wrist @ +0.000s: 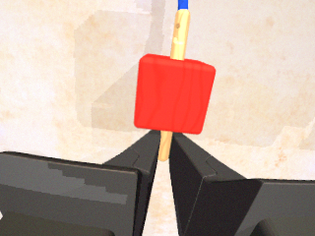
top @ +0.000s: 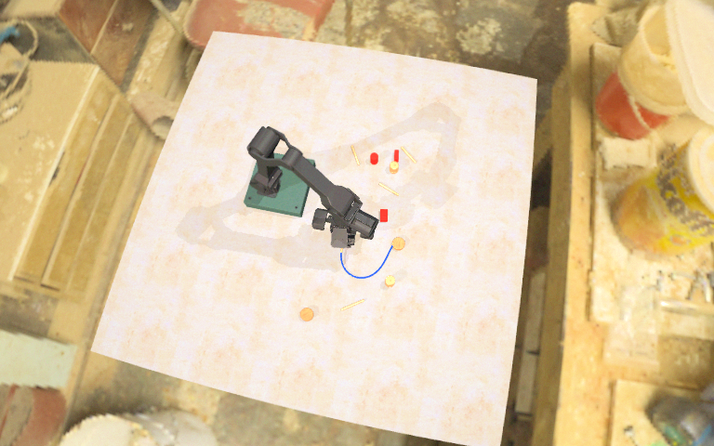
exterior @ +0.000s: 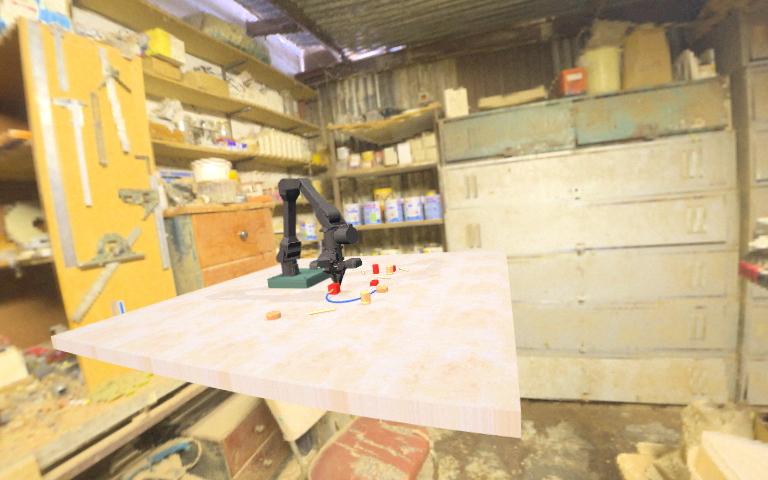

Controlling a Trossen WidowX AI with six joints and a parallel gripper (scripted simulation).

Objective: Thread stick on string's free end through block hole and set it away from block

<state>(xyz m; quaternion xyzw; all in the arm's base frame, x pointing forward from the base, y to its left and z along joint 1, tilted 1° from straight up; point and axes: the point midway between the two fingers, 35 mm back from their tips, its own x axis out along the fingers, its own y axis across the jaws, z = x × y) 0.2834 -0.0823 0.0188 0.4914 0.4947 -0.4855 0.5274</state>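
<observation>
The red block [wrist: 174, 94] [exterior: 334, 288] stands on the table [top: 220, 315] [exterior: 430, 367]. The wooden stick [wrist: 179, 36] runs through its hole and sticks out at both sides. The blue string [wrist: 183, 4] [top: 361, 277] [exterior: 343, 301] starts at the stick's far end, outside the block, and curves to the round wooden button [top: 398, 243] [exterior: 382, 288]. My gripper [wrist: 164, 136] [exterior: 338, 282] is shut on the stick's near end, close against the block's near side. In the top view the arm hides the block and fingertips.
A red piece [top: 383, 215] [exterior: 373, 282] lies near the button. A wooden cylinder [top: 390, 281] [exterior: 365, 296], a loose stick [top: 352, 305] [exterior: 322, 311] and another wooden disc [top: 306, 314] [exterior: 273, 315] lie beyond the string. Several more sticks and small pieces lie farther off, past the red piece.
</observation>
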